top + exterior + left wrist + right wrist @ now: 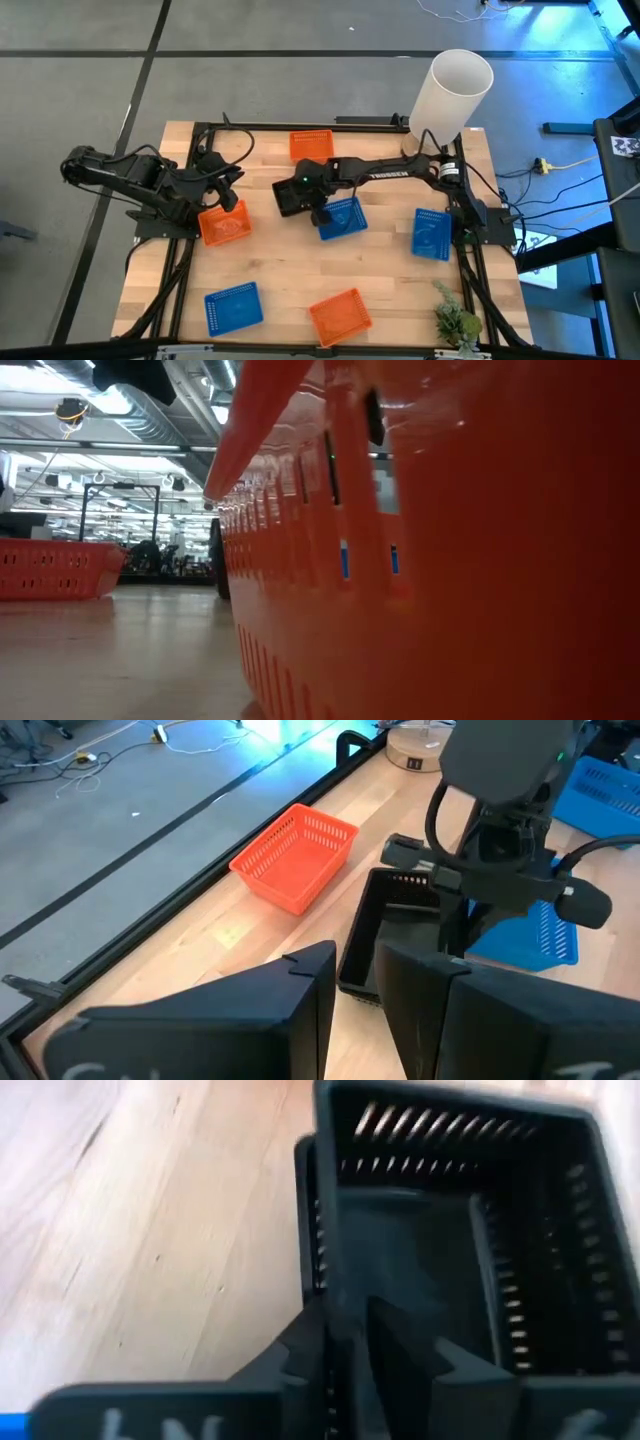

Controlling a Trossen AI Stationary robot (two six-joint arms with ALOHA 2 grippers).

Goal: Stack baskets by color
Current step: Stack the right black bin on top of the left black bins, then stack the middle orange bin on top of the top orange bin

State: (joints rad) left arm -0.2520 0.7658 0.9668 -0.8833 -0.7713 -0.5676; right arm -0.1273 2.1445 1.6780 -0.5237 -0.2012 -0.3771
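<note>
A black basket (288, 198) (385, 940) sits at the table's middle; in the right wrist view a second black rim (303, 1210) shows just outside its wall. My right gripper (308, 205) (345, 1325) points down into it, slightly open, one finger on either side of the basket's wall (325, 1230). A blue basket (342, 218) lies right beside it. My left gripper (228, 193) (355, 970) hovers at the left, above an orange basket (222, 225), with a narrow gap and nothing between its fingers. My right gripper comes at the black basket slanting from above, one finger inside and one outside its side wall (327, 1280). The basket rests on a second black basket. Whether the fingers touch the wall, I cannot tell.
More baskets lie apart on the table: orange at the far side (311, 145) (295, 855), orange (340, 316) and blue (233, 307) near the front edge, blue at the right (432, 233). A tall white cylinder (452, 92) stands at the far right corner, a small plant (455, 320) at the near right.
</note>
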